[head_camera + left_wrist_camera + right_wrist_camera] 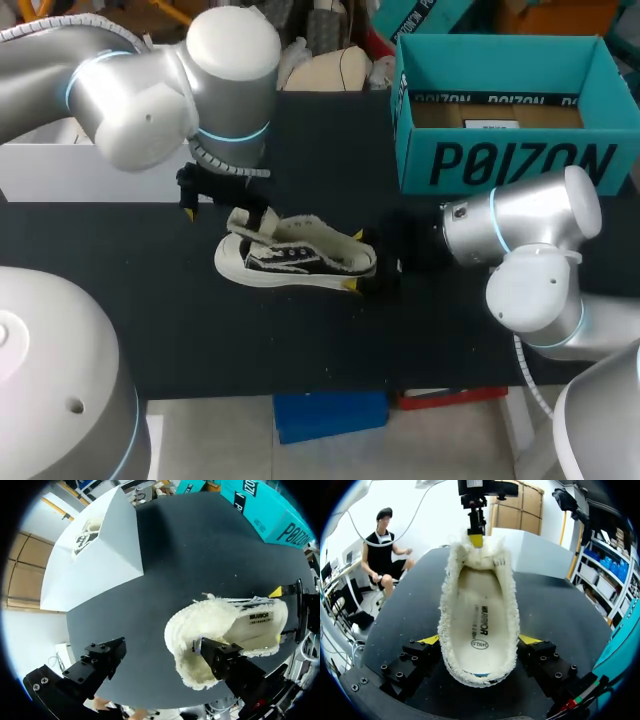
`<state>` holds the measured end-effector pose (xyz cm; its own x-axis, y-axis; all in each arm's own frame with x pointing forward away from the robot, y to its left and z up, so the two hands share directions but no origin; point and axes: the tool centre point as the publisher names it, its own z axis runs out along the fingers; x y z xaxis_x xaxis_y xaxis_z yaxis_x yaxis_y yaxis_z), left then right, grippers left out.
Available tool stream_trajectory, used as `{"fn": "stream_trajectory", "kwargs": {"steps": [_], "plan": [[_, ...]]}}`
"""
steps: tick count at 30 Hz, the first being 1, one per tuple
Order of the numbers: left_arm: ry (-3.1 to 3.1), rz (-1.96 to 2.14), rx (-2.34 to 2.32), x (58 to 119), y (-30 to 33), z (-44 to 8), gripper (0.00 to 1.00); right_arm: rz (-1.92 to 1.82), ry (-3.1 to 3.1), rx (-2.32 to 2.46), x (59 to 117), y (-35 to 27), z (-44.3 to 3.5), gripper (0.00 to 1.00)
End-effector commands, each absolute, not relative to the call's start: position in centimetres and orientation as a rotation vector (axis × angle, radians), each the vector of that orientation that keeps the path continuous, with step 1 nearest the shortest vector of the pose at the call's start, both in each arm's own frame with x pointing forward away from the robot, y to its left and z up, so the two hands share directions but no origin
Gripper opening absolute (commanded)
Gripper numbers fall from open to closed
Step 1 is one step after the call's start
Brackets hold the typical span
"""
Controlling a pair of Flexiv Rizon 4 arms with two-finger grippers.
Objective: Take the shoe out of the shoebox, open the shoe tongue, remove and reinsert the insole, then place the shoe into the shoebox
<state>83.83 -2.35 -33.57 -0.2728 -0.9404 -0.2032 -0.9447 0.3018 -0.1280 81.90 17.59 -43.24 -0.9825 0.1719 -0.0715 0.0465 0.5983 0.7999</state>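
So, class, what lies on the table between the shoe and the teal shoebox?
Nothing. In the head view, only bare black table and the right arm separate the shoe from the teal shoebox.

left arm reaching in with its wrist pointing down, left gripper hanging with fingers spread wide, right arm lying low and level, right gripper pinching the shoe heel from both sides
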Motion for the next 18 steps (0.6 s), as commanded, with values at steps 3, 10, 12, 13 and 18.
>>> {"fn": "stream_trajectory", "kwargs": {"steps": [3, 10, 12, 13, 18], "plan": [[2.761, -0.285, -1.285, 83.4, -3.8, -29.6, 0.00, 1.334, 2.681, 0.186, 81.9, 17.5, -43.3, 0.00], [3.268, -0.420, -0.387, 83.6, -8.6, -28.6, 0.00, 1.334, 2.681, 0.186, 81.9, 17.5, -43.3, 0.00], [3.301, -0.441, -0.211, 83.8, -9.7, -28.5, 0.00, 1.334, 2.681, 0.186, 81.9, 17.5, -43.3, 0.00], [3.318, -0.441, -0.139, 84.0, -10.2, -28.3, 0.00, 1.334, 2.681, 0.186, 81.9, 17.5, -43.3, 0.00], [3.260, -0.279, 0.083, 84.3, -12.3, -28.1, 0.00, 1.334, 2.681, 0.186, 81.9, 17.5, -43.3, 0.00]]}}
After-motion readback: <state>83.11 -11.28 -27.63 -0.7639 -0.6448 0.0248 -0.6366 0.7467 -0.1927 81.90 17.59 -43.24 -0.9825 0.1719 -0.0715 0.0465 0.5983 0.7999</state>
